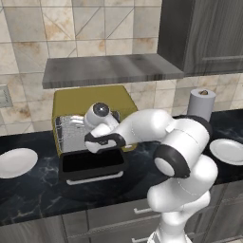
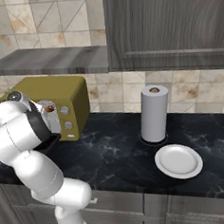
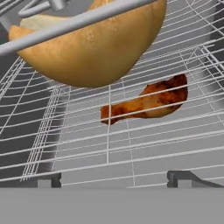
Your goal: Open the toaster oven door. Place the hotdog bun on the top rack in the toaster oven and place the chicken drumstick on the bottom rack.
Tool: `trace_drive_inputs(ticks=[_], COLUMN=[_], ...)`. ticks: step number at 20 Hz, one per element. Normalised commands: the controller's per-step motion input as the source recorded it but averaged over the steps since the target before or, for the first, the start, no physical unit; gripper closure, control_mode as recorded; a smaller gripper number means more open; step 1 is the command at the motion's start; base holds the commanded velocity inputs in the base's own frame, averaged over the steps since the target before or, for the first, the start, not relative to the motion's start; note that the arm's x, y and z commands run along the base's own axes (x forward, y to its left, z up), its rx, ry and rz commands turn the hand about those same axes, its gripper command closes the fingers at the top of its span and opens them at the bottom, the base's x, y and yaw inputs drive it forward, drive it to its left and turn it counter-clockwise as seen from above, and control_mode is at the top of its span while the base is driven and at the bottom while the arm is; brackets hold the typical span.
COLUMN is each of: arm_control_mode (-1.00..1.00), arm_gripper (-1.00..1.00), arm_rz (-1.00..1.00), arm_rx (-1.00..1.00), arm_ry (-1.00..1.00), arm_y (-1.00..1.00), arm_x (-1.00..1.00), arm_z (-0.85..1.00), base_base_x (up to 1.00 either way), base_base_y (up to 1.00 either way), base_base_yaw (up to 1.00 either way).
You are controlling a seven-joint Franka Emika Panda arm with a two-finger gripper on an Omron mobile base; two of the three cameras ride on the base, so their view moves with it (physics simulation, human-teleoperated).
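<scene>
Inside the toaster oven [image 1: 90, 102], its door [image 1: 92, 163] lowered flat, the hotdog bun [image 3: 94, 48] sits on the upper wire rack [image 3: 74, 19] at eleven o'clock; the chicken drumstick [image 3: 146, 103] lies on the lower rack [image 3: 131, 148] at two o'clock; gripper [image 3: 113, 180] spread wide, empty

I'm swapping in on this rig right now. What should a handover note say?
Gripper: jaws open, holding nothing, inside the toaster oven.
Toaster oven door: folded down, open.
Hotdog bun: on the upper rack, close to the camera.
Chicken drumstick: lying on the lower wire rack, apart from the jaws.
Done: door opened, both foods on their racks.
Left: probably just back the arm out.
</scene>
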Motion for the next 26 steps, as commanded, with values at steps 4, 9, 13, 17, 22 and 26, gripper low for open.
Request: trace_drive_inputs(ticks=[4, 9, 13, 17, 22, 26], arm_control_mode=[-1.0, -1.0, -1.0, -1.0, -1.0, -1.0], arm_gripper=[-1.0, -1.0, -1.0, -1.0, -1.0, -1.0], arm_rz=[0.0, 0.0, 0.0, 0.0, 0.0, 0.0], arm_rx=[-0.01, -0.01, -0.06, -0.08, -0.07, -0.01], arm_ry=[0.16, 0.23, 0.23, 0.04, 0.0, 0.06], arm_y=[0.0, 0.0, 0.04, 0.03, 0.0, 0.0], arm_x=[0.24, 0.19, -0.12, -0.27, -0.39, -0.39], arm_z=[0.1, 0.12, 0.07, 0.05, 0.07, 0.18], base_base_x=[0.0, 0.0, 0.0, 0.0, 0.0, 0.0], base_base_y=[0.0, 0.0, 0.0, 0.0, 0.0, 0.0], base_base_yaw=[0.0, 0.0, 0.0, 0.0, 0.0, 0.0])
